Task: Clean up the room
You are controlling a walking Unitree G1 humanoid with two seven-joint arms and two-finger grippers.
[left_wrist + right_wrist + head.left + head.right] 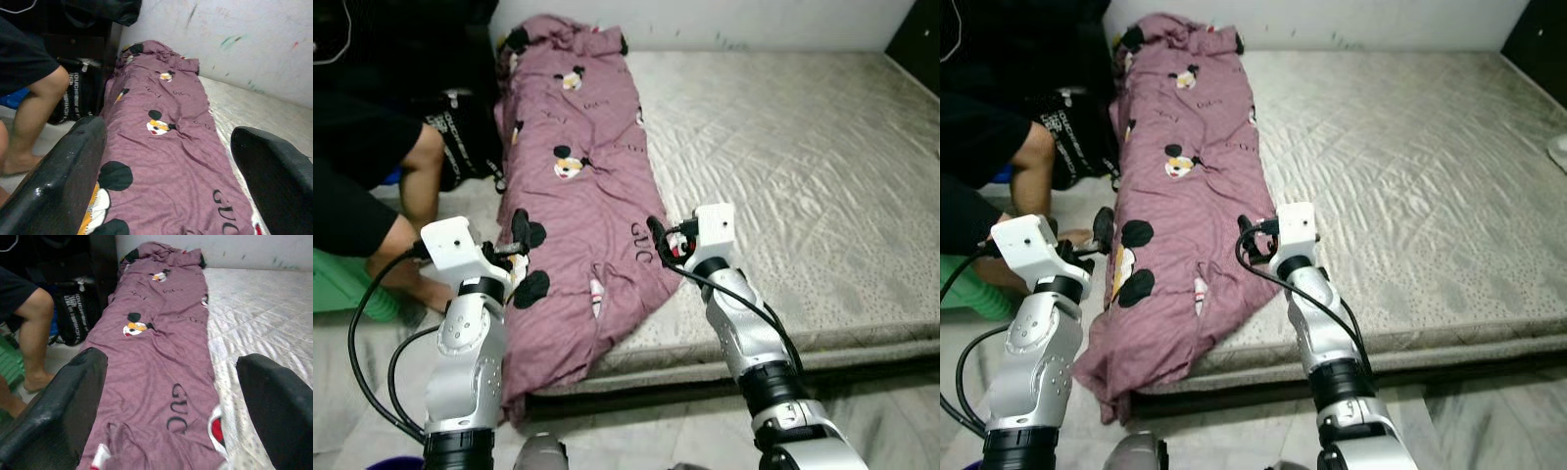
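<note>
Person's bare leg (416,186) beside black bag (468,145)

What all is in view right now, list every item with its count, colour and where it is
Blanket: one, mauve with cartoon mouse prints, lying lengthwise along the mattress's left edge, near end drooping to the floor.
Mattress: one, grey quilted, on a low dark bed base.
Bag: one, black with white lettering, left of the blanket.
Person: one, dark clothes, bare leg, crouched at left.
Left gripper: open, over the blanket's left edge.
Right gripper: open, over the blanket's right edge.
</note>
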